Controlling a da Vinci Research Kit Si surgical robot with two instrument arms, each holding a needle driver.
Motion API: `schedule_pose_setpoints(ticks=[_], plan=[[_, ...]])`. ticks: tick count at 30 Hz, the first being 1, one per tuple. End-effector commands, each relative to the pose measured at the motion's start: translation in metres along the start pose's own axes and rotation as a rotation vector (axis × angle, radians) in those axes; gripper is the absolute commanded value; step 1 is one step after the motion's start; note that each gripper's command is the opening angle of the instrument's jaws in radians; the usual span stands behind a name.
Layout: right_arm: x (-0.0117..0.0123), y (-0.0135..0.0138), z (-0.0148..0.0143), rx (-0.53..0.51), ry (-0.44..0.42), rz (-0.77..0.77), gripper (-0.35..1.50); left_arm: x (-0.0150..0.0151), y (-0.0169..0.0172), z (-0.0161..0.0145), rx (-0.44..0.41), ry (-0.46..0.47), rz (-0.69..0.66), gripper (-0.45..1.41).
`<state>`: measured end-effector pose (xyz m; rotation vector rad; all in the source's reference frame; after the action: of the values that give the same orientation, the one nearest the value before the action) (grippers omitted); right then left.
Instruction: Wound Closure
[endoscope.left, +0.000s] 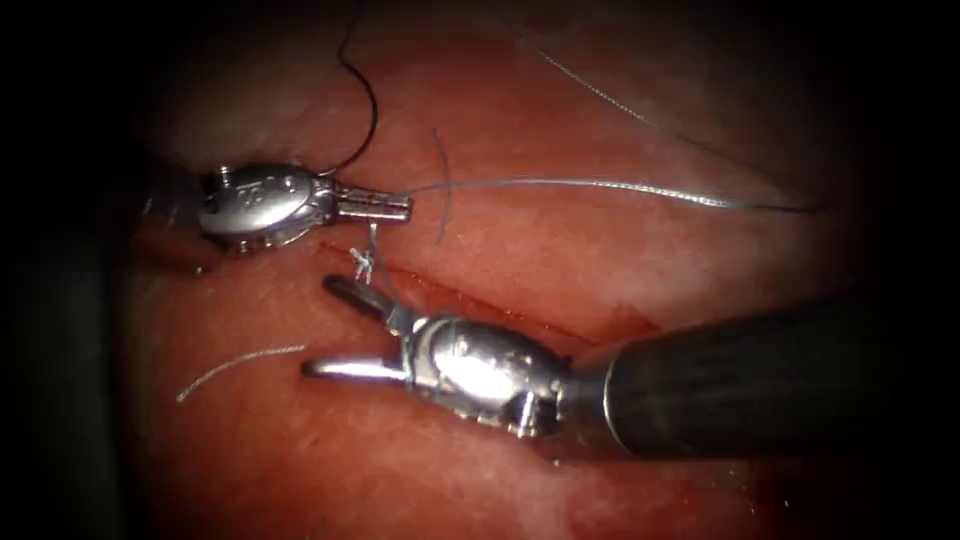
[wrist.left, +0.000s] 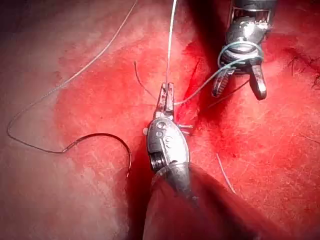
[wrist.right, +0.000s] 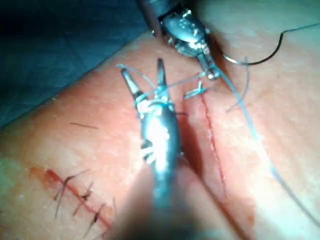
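the left tool (endoscope.left: 385, 206) has its jaws closed on the thread (endoscope.left: 600, 186) just above the left end of the cut (endoscope.left: 480, 300), and the strand runs from its tip far out to the right. the right tool (endoscope.left: 345, 330) sits over the cut with its jaws spread wide and nothing between them, though thread is wound in loops around its body just behind the jaws (wrist.left: 240, 50). a small knot (endoscope.left: 363, 262) stands at the cut's left end between the two tools. the needle (wrist.left: 107, 142) lies free on the tissue (endoscope.left: 500, 470) beside the left tool, not in the tissue and held by neither. judged as a knot-tying moment, good work would mean the left grip staying firm, the loops kept from slipping off early, and tension kept level with the knot.
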<state>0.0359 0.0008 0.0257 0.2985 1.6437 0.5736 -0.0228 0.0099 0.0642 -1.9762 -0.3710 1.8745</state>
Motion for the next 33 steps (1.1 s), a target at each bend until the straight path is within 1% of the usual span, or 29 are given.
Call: schedule_pose_setpoints(ticks=[1, 2, 6, 9, 14, 15, 17, 18, 21, 24, 33], plan=[[-0.0011, -0.0005, 0.0000, -0.019, 0.000, 0.009, 0.91, -0.0010, 0.0010, 0.0002, 0.000, 0.003, -0.003, -0.45], [-0.0011, 0.0001, -0.0005, -0.049, 0.001, 0.018, 0.89, -0.0010, 0.0017, -0.0002, 0.004, 0.009, -0.002, -0.45], [-0.0014, 0.0018, -0.0022, -0.113, 0.017, 0.074, 0.88, -0.0009, 0.0034, -0.0009, 0.009, 0.017, -0.002, -0.45], [-0.0014, 0.0023, -0.0030, -0.153, 0.017, 0.083, 0.86, -0.0011, 0.0043, -0.0011, 0.014, 0.021, 0.001, -0.45], [-0.0017, 0.0026, -0.0035, -0.178, 0.014, 0.082, 0.84, -0.0012, 0.0054, -0.0015, 0.019, 0.030, 0.004, -0.45], [-0.0019, 0.0028, -0.0036, -0.190, 0.018, 0.092, 0.82, -0.0014, 0.0061, -0.0016, 0.023, 0.028, 0.001, -0.45], [-0.0021, 0.0029, -0.0036, -0.195, 0.016, 0.090, 0.82, -0.0015, 0.0064, -0.0016, 0.024, 0.028, -0.003, -0.45], [-0.0022, 0.0032, -0.0037, -0.209, 0.021, 0.099, 0.81, -0.0018, 0.0073, -0.0016, 0.030, 0.025, 0.001, -0.45], [-0.0023, 0.0035, -0.0038, -0.225, 0.021, 0.101, 0.81, -0.0021, 0.0080, -0.0015, 0.026, 0.026, -0.001, -0.45], [-0.0024, 0.0042, -0.0041, -0.268, 0.019, 0.100, 0.77, -0.0024, 0.0095, -0.0016, 0.019, 0.028, -0.003, -0.45], [-0.0025, 0.0048, -0.0044, -0.349, 0.006, 0.079, 0.72, -0.0021, 0.0114, -0.0015, 0.006, 0.032, -0.003, -0.45]])
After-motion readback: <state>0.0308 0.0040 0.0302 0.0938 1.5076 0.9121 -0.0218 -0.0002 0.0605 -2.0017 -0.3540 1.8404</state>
